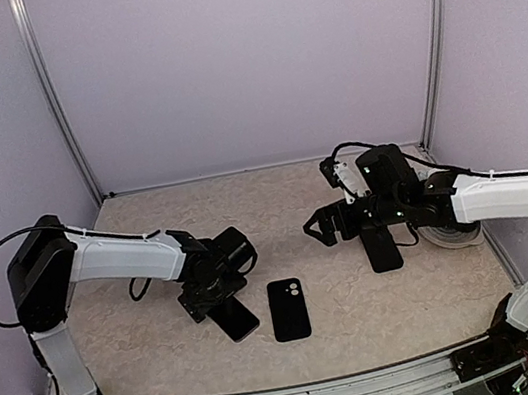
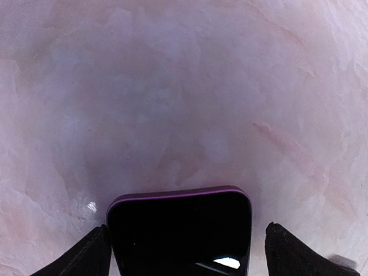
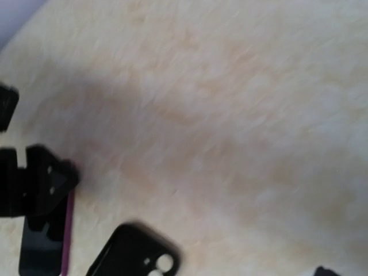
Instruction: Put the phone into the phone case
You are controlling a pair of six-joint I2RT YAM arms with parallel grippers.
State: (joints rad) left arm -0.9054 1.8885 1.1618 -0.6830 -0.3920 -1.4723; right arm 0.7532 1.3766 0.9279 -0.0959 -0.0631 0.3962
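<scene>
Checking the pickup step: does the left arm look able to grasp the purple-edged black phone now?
Likely yes: the open left tool straddles the purple-edged black phone, which lies flat with nothing in the way.

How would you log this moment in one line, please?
left gripper open, straddling phone | phone case flat beside phone | right gripper open, away from both

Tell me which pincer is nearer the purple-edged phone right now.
Left. The left pincer sits right over the phone, a finger on either side of it. The right pincer hangs well off toward the robot's right, beyond the black phone case.
</scene>
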